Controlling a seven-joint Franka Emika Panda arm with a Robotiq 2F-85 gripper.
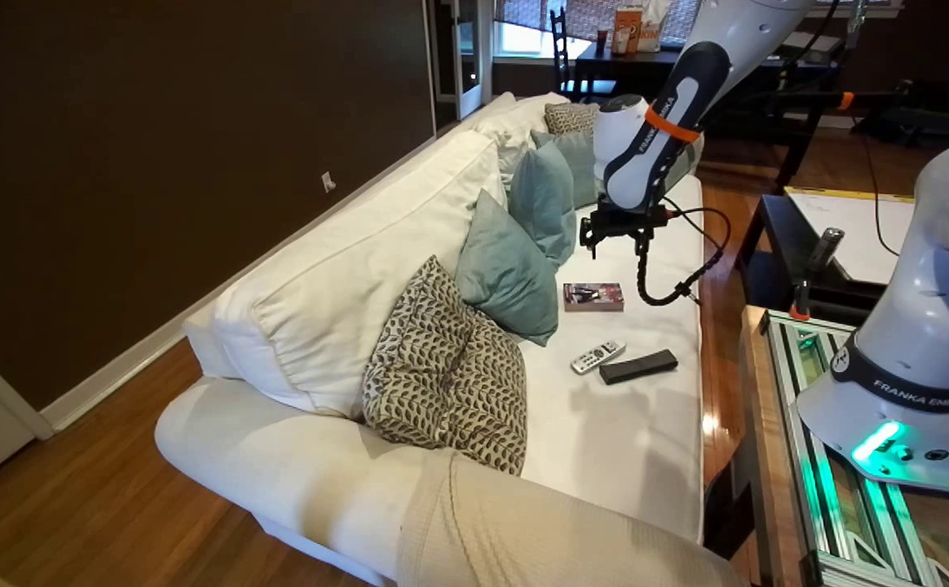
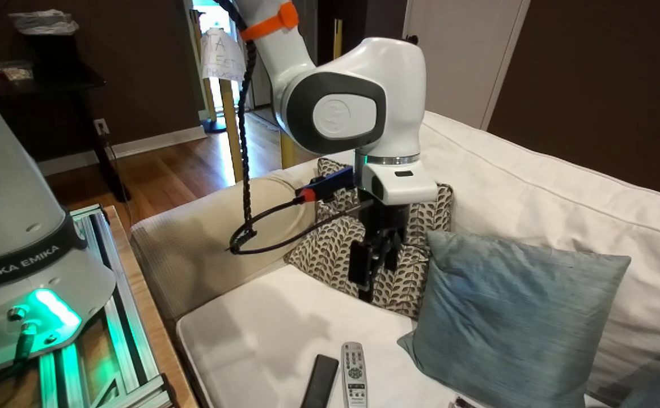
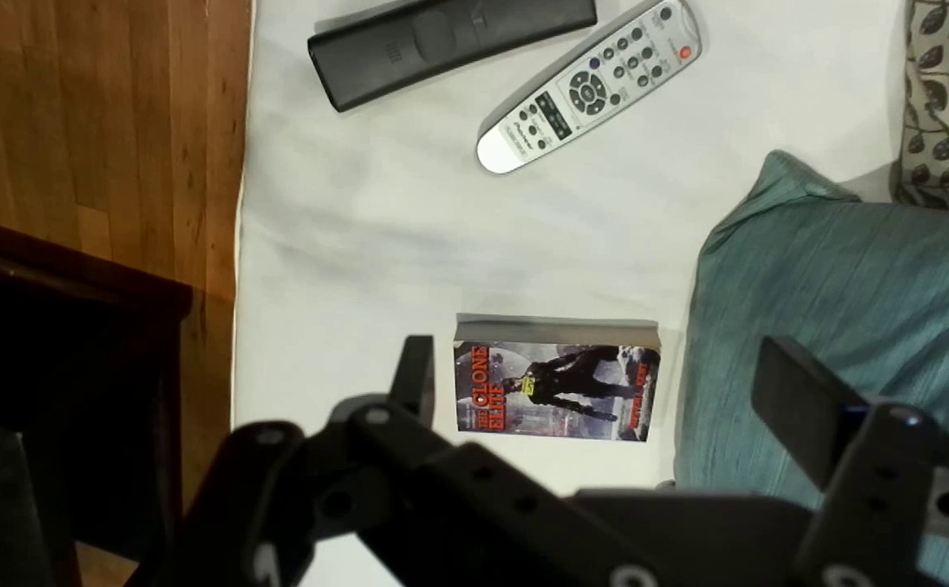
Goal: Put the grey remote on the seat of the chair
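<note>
The grey remote (image 1: 598, 357) lies flat, buttons up, on the white seat of the chair (image 1: 605, 440), a long sofa. In an exterior view the grey remote (image 2: 355, 371) lies beside a black remote (image 2: 320, 381). The wrist view shows the grey remote (image 3: 590, 91) whole at the top, with the black remote (image 3: 452, 45) close to its left. My gripper (image 3: 601, 379) is open and empty. It hangs above the seat, over a book (image 3: 554, 391), apart from the grey remote. The gripper also shows in both exterior views (image 1: 591, 236) (image 2: 375, 269).
Teal pillows (image 1: 509, 269) and a leaf-patterned pillow (image 1: 450, 367) lean on the backrest (image 1: 377, 244). The book (image 1: 593, 297) lies on the seat near a teal pillow. The sofa arm (image 2: 222, 238) and the robot's table (image 1: 768, 424) border the seat.
</note>
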